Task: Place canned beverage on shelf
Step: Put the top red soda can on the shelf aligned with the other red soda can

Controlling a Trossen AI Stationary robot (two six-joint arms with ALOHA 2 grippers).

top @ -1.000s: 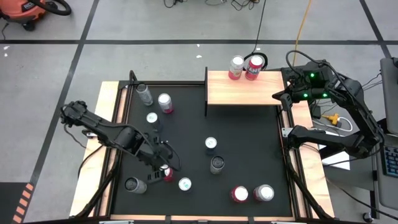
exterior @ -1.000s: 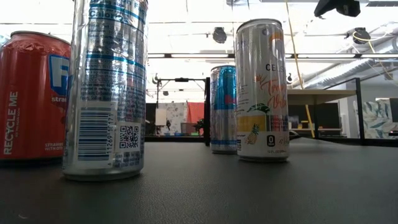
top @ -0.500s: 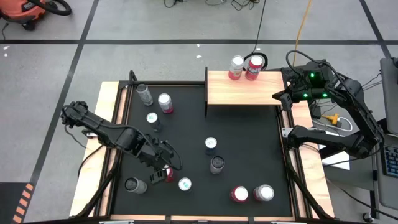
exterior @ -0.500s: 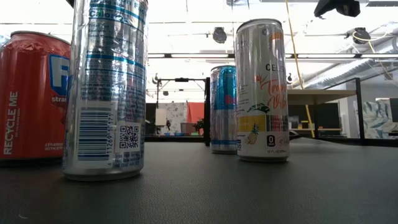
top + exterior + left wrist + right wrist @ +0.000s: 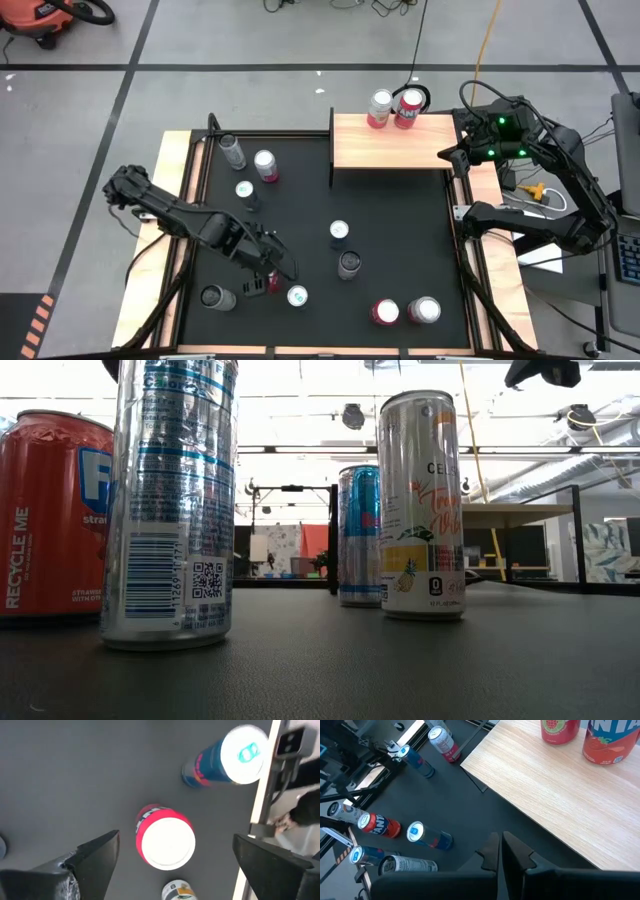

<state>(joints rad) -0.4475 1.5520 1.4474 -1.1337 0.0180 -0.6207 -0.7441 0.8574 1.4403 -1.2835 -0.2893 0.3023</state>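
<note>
Standing upright, long axis vertical, the red can [image 5: 165,842] sits near the black mat's [image 5: 400,230] near-left, between the left gripper's [image 5: 170,855] wide-apart fingers. Right gripper [image 5: 501,851], fingers together, hangs beside the shelf [image 5: 390,142]. Grey floor surrounds.

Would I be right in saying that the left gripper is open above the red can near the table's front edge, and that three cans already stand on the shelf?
Not quite: only two cans stand on the shelf, as the high view shows. The rest holds: the left gripper is open above the red can.
</note>
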